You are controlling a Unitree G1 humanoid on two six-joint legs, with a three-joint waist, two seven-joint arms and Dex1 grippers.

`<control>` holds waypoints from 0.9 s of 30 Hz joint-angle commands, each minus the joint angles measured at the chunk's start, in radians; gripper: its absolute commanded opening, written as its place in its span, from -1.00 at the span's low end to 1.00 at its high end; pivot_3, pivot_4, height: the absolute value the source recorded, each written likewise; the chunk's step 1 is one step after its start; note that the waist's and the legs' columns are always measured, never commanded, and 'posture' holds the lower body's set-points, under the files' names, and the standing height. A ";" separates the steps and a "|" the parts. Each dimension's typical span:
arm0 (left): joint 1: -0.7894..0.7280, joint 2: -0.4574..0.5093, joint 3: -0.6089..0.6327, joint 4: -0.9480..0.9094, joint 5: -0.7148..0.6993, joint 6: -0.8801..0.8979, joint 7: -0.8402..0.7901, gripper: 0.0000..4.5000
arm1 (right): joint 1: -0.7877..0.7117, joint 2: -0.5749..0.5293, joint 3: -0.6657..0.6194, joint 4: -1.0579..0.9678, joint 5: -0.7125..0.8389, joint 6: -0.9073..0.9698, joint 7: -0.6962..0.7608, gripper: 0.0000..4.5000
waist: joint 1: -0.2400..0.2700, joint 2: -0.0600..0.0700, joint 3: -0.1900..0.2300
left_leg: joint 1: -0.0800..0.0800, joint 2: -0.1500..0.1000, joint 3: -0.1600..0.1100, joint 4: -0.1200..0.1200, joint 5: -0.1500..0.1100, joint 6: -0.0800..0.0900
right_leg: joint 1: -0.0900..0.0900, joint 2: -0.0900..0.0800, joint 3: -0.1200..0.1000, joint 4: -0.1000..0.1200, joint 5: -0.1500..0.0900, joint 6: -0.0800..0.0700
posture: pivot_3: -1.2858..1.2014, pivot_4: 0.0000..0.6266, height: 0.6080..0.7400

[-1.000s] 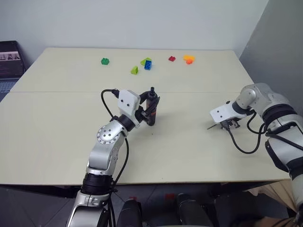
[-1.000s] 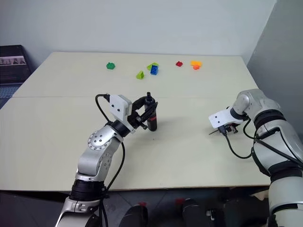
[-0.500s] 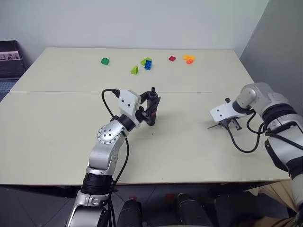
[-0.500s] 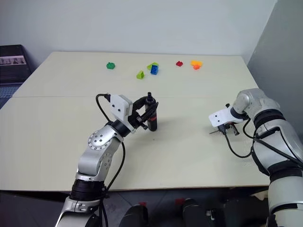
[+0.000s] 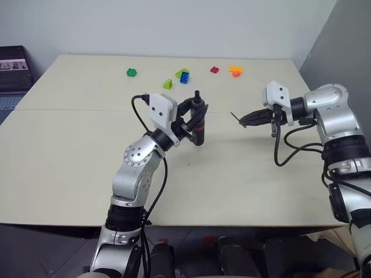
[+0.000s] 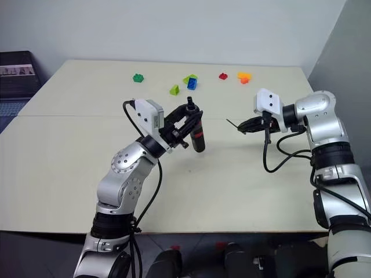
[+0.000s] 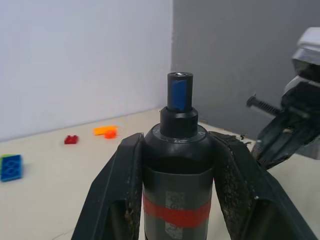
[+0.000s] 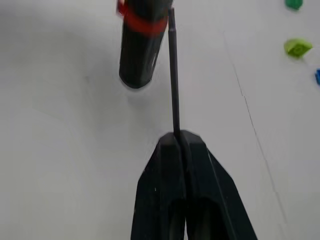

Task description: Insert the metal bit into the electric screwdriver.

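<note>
Holding the electric screwdriver [image 5: 199, 124] upright above the table [image 5: 69, 145], the left gripper [image 5: 193, 120] is clamped on its body, socket end up, presumably so the bit can enter from above. Screwdriver: black barrel, red band, narrow collar on top. To the right of the screwdriver, well apart and at similar height, the right gripper [image 5: 248, 119] is pinched tight on the metal bit [image 5: 236, 119], a thin dark rod sticking out toward the screwdriver, likely staged for alignment. Beyond the screwdriver, coloured bricks [image 5: 183, 76] lie near the far edge.
</note>
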 commanded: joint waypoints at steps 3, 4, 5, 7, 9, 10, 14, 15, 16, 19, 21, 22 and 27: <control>0.027 0.003 -0.021 -0.043 -0.028 -0.035 -0.050 -0.27 | 0.119 0.024 -0.202 -0.388 0.250 0.381 -0.225 -1.00 | 0.002 0.000 0.000 | -0.002 0.000 -0.001 0.001 0.000 0.000 | -0.002 0.000 -0.001 0.001 0.000 0.000 | 0.03 -0.52 1.00; 0.034 0.006 -0.030 -0.031 -0.013 -0.060 -0.061 -0.27 | 0.144 0.040 -0.233 -0.442 0.292 0.434 -0.270 -1.00 | 0.002 0.000 0.000 | -0.003 0.000 -0.001 0.001 0.000 0.000 | -0.002 0.000 -0.001 0.001 0.000 0.000 | 0.03 -0.52 1.00; 0.039 0.008 -0.036 -0.021 -0.004 -0.078 -0.068 -0.27 | 0.162 0.050 -0.255 -0.482 0.325 0.474 -0.304 -1.00 | 0.002 0.000 0.000 | -0.002 0.000 -0.001 0.002 0.000 0.000 | -0.002 0.000 -0.001 0.001 0.000 0.000 | 0.03 -0.52 1.00; 0.050 0.005 -0.044 0.005 0.008 -0.109 -0.080 -0.27 | 0.195 0.067 -0.284 -0.557 0.381 0.534 -0.362 -1.00 | 0.002 0.000 0.000 | -0.003 0.000 -0.001 0.002 0.000 0.000 | -0.002 0.000 -0.001 0.001 0.000 0.000 | 0.03 -0.52 1.00; 0.057 0.003 -0.049 0.027 0.016 -0.135 -0.092 -0.27 | 0.204 0.079 -0.302 -0.600 0.424 0.576 -0.411 -1.00 | 0.000 0.000 0.000 | -0.002 0.000 -0.001 0.003 0.000 0.000 | -0.002 0.000 0.000 0.000 0.000 0.000 | 0.03 -0.52 1.00; 0.060 0.003 -0.053 0.036 0.022 -0.150 -0.099 -0.27 | 0.206 0.084 -0.309 -0.617 0.443 0.591 -0.432 -1.00 | 0.000 0.000 0.000 | -0.003 0.000 0.000 0.003 0.000 0.000 | -0.002 0.000 0.000 0.000 0.000 0.000 | 0.03 -0.52 1.00; 0.066 0.003 -0.079 0.079 0.074 -0.204 -0.097 -0.27 | 0.204 0.117 -0.315 -0.684 0.495 0.629 -0.536 -1.00 | -0.001 0.000 0.000 | -0.003 0.000 0.000 0.004 0.000 0.000 | -0.002 0.001 0.001 0.000 -0.001 0.002 | 0.03 -0.52 1.00; 0.065 0.000 -0.081 0.085 0.086 -0.210 -0.087 -0.27 | 0.204 0.128 -0.314 -0.702 0.507 0.636 -0.564 -1.00 | -0.001 0.000 0.000 | -0.003 0.000 0.000 0.004 0.000 0.000 | -0.002 0.001 0.001 0.000 -0.001 0.002 | 0.03 -0.52 1.00; 0.062 -0.011 -0.078 0.093 0.094 -0.215 -0.068 -0.27 | 0.201 0.146 -0.310 -0.720 0.512 0.637 -0.601 -1.00 | -0.001 0.000 0.000 | -0.003 0.000 0.000 0.003 0.000 0.000 | -0.002 0.001 0.001 0.000 -0.001 0.002 | 0.03 -0.52 1.00; 0.060 -0.031 -0.074 0.098 0.114 -0.227 -0.032 -0.27 | 0.200 0.188 -0.295 -0.771 0.519 0.634 -0.695 -1.00 | -0.001 0.000 0.000 | -0.003 0.000 0.000 0.003 0.000 0.000 | -0.002 0.001 0.001 -0.001 -0.001 0.002 | 0.03 -0.52 1.00; 0.064 -0.040 -0.076 0.090 0.121 -0.227 -0.020 -0.27 | 0.205 0.197 -0.275 -0.802 0.515 0.621 -0.727 -1.00 | -0.001 0.000 0.000 | -0.004 0.000 0.000 0.003 0.000 0.000 | -0.002 0.001 0.001 -0.001 -0.001 0.002 | 0.03 -0.52 1.00; 0.066 -0.043 -0.077 0.086 0.127 -0.230 -0.011 -0.27 | 0.204 0.201 -0.268 -0.811 0.517 0.621 -0.745 -1.00 | -0.001 0.000 0.000 | -0.004 0.000 0.000 0.003 0.000 0.000 | -0.002 0.001 0.001 -0.002 -0.001 0.002 | 0.03 -0.52 1.00; 0.071 -0.075 -0.077 0.076 0.176 -0.236 0.078 -0.27 | 0.201 0.218 -0.208 -0.855 0.497 0.596 -0.811 -1.00 | -0.001 0.000 0.000 | -0.004 0.000 0.000 0.002 0.000 0.000 | -0.002 0.001 0.001 -0.002 -0.001 0.002 | 0.03 -0.52 1.00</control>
